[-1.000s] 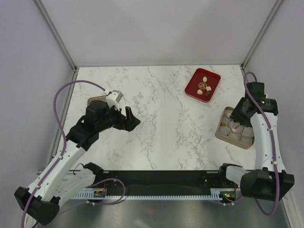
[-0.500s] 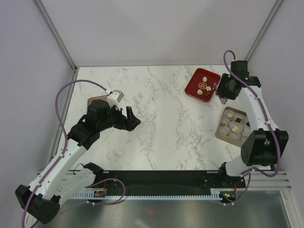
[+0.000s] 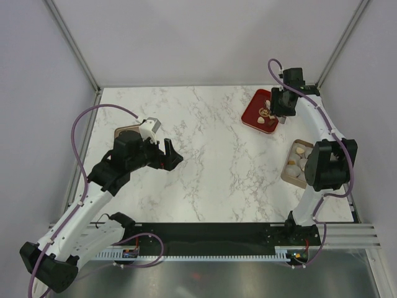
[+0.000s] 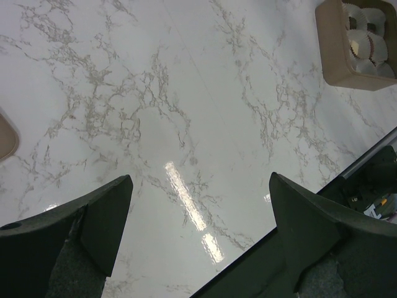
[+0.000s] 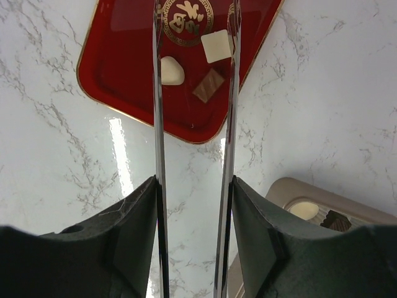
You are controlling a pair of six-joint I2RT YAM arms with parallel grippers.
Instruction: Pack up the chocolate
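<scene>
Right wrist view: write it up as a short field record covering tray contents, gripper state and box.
tray: red rectangular tray with gold emblem
on tray: cream rounded chocolate lump; cream square piece; brown square piece
right gripper: open, holding nothing, fingers reaching over the tray
box: tan box, lower right, mostly cut off

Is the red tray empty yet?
Not empty: right wrist view shows two white chocolates and a brown one on the red tray.

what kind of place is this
Probably a robotics lab work cell: a marble-patterned table boxed in by plain panels, two robot arms bolted at its near edge, and a red tray of chocolates staged.
</scene>
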